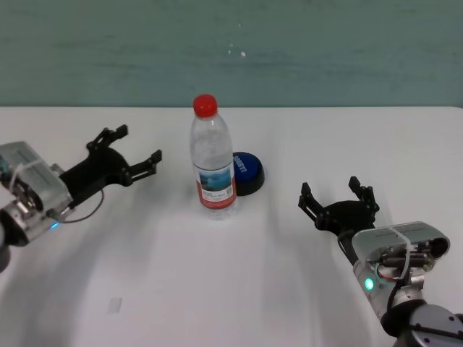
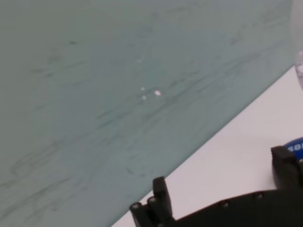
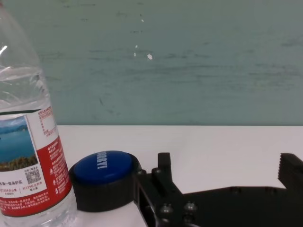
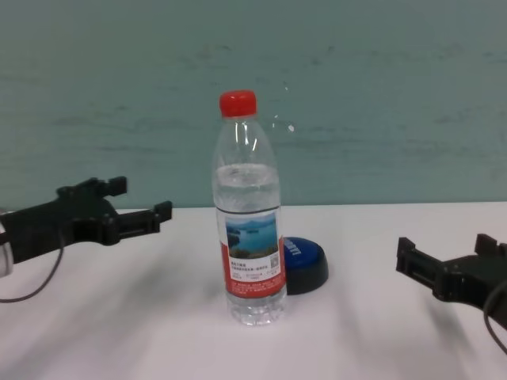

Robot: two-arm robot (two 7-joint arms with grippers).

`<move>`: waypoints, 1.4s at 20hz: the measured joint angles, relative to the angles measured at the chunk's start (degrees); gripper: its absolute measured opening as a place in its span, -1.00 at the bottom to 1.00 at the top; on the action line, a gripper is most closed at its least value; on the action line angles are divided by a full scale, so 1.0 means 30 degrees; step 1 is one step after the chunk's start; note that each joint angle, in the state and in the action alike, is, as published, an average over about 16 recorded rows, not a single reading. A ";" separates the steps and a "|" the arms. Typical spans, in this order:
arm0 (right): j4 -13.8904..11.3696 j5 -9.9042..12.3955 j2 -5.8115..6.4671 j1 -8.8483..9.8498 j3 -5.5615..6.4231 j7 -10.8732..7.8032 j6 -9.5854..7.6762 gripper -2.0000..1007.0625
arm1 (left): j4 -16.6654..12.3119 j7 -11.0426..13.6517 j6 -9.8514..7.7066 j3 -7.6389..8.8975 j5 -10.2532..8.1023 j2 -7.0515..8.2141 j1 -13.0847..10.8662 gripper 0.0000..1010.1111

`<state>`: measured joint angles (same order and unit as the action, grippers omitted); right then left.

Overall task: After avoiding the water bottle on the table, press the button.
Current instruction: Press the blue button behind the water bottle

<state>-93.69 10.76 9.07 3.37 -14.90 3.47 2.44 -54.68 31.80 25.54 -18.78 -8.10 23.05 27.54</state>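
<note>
The 2 arms had silver-grey wrist housings (image 1: 401, 249) with small lit lights and thin black cables, and both grippers were black with screws.

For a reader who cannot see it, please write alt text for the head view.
A water bottle stands upright mid-table, with a blue button just behind it on its right. The open left gripper hovers to the bottle's left, and the open right gripper sits nearer, right of the button.

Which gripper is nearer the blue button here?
Right. The right gripper hovers open to the right of the button with a clear path. The left gripper, also open, sits farther away, with the water bottle between.
</note>
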 joint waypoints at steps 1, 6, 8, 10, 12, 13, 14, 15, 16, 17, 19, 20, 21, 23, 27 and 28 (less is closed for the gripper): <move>0.0000 0.0000 0.0000 0.0000 0.0000 0.0000 0.0000 0.99 | -0.0611 -0.0384 -0.0278 0.0138 0.0122 0.0117 -0.0393 0.98; 0.0000 0.0000 0.0000 0.0000 0.0000 0.0000 0.0000 0.99 | -0.3747 -0.2396 -0.1761 0.0921 0.0757 0.0531 -0.2434 0.98; 0.0000 0.0000 0.0000 0.0000 -0.0001 0.0000 0.0000 0.99 | -0.4958 -0.3195 -0.2374 0.1263 0.0999 0.0577 -0.3254 0.98; 0.0000 0.0000 0.0000 0.0000 0.0000 0.0000 0.0000 0.99 | -0.6085 -0.3945 -0.2977 0.1594 0.1221 0.0534 -0.4053 0.98; 0.0000 0.0000 0.0000 0.0000 0.0000 0.0000 0.0000 0.99 | -0.7072 -0.4583 -0.3506 0.1883 0.1418 0.0431 -0.4775 0.98; 0.0000 0.0000 0.0000 0.0000 0.0000 0.0000 0.0000 0.99 | -0.7526 -0.4873 -0.3752 0.2012 0.1514 0.0360 -0.5116 0.98; 0.0000 0.0000 0.0000 0.0000 0.0000 0.0000 0.0000 0.99 | -0.7950 -0.5142 -0.3980 0.2132 0.1605 0.0283 -0.5443 0.98; 0.0000 0.0000 0.0000 0.0000 0.0000 0.0000 0.0000 0.99 | -0.8357 -0.5392 -0.4193 0.2241 0.1692 0.0196 -0.5761 0.98; 0.0000 0.0000 0.0000 0.0000 0.0000 0.0000 0.0000 0.99 | -0.8743 -0.5626 -0.4392 0.2339 0.1778 0.0101 -0.6073 0.98; 0.0000 0.0000 0.0000 0.0000 0.0000 0.0000 0.0000 0.99 | -0.9105 -0.5831 -0.4572 0.2424 0.1854 -0.0004 -0.6375 0.98; 0.0000 0.0000 0.0000 0.0000 0.0000 0.0000 0.0000 0.99 | -0.9781 -0.6206 -0.4898 0.2564 0.2005 -0.0239 -0.6971 0.98; 0.0000 0.0000 0.0000 0.0000 0.0000 -0.0001 0.0000 0.99 | -1.0096 -0.6368 -0.5034 0.2619 0.2070 -0.0368 -0.7264 0.98; 0.0000 0.0000 0.0000 0.0000 0.0000 0.0000 0.0000 0.99 | -1.0385 -0.6513 -0.5148 0.2660 0.2135 -0.0503 -0.7548 0.98; 0.0000 0.0000 0.0000 0.0000 0.0000 0.0000 0.0000 0.99 | -1.0931 -0.6763 -0.5343 0.2710 0.2262 -0.0788 -0.8102 0.98; 0.0000 0.0000 0.0000 0.0000 0.0000 -0.0001 0.0000 0.99 | -1.1761 -0.7048 -0.5559 0.2656 0.2551 -0.1351 -0.9048 0.98; 0.0000 0.0000 0.0000 0.0000 0.0000 -0.0001 0.0000 0.99 | -1.1926 -0.7087 -0.5585 0.2623 0.2619 -0.1487 -0.9261 0.98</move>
<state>-93.69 10.76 9.07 3.37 -14.90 3.47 2.45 -90.45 10.54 8.79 -10.91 -0.24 18.59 -0.24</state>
